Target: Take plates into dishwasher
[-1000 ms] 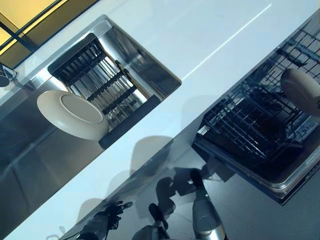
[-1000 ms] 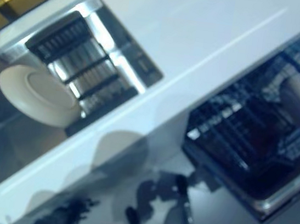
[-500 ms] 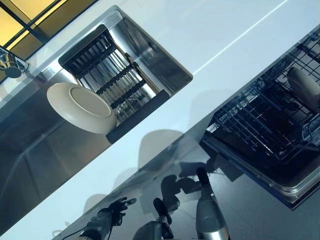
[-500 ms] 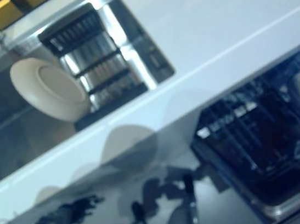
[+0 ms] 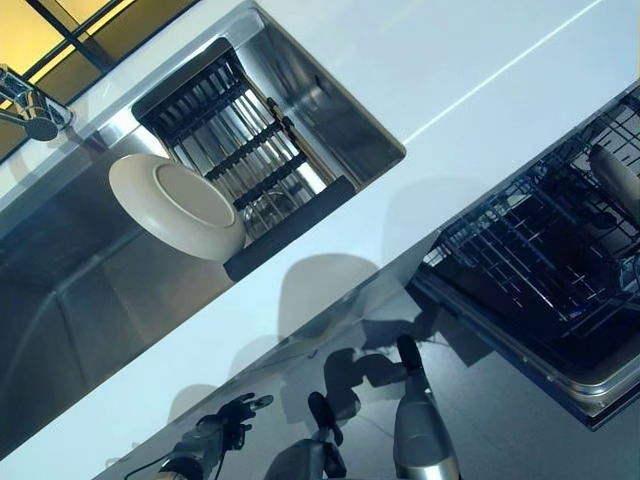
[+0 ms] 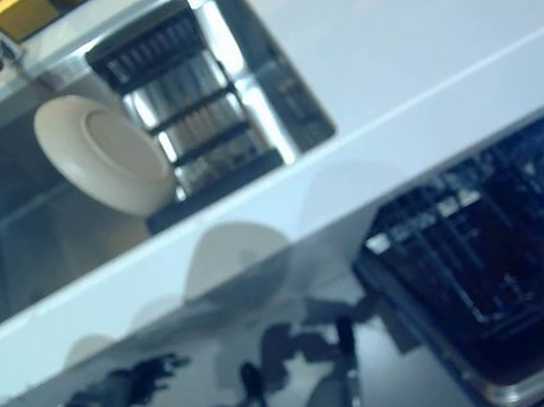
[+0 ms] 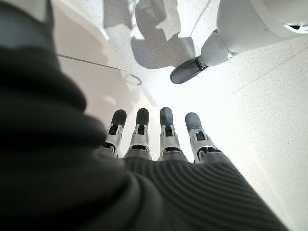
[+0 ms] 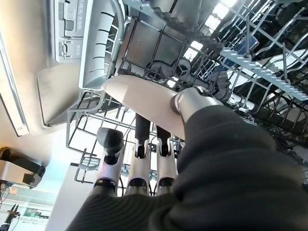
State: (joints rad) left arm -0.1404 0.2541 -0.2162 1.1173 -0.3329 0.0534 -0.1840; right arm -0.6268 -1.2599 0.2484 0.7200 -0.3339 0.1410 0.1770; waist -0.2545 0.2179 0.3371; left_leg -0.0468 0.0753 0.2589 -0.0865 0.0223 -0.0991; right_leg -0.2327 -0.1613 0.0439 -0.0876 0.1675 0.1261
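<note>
Over the pulled-out dark wire dishwasher rack [image 8: 231, 62], the right hand [image 8: 139, 163] grips a cream round plate [image 8: 144, 94], thumb on the near face and fingers reaching behind it, the plate held edge-on above the rows of tines. From the head, that plate shows only as a pale shape at the far right edge of the rack [image 5: 615, 175], so its seating cannot be judged from there. A second cream round plate [image 5: 178, 207] leans in the steel sink [image 5: 70, 290], against the black slatted drying rack [image 5: 235, 160] that spans the basin, with the chrome tap [image 5: 30, 105] beyond it and the white countertop [image 5: 440, 60] between sink and dishwasher. The left hand [image 7: 159, 139] hangs low over the pale speckled floor, fingers straight and slack, holding nothing. Risks from here, as a judgement: if the grip is let go before the plate's rim sits between two tines, the plate may tip flat or knock the wire and clatter. The fingers behind the plate look near the wires and could snag on them when drawn back, dragging the plate out of its slot. The plate in the sink leans at a slant and may slide down the basin if nudged carelessly when its turn comes.
</note>
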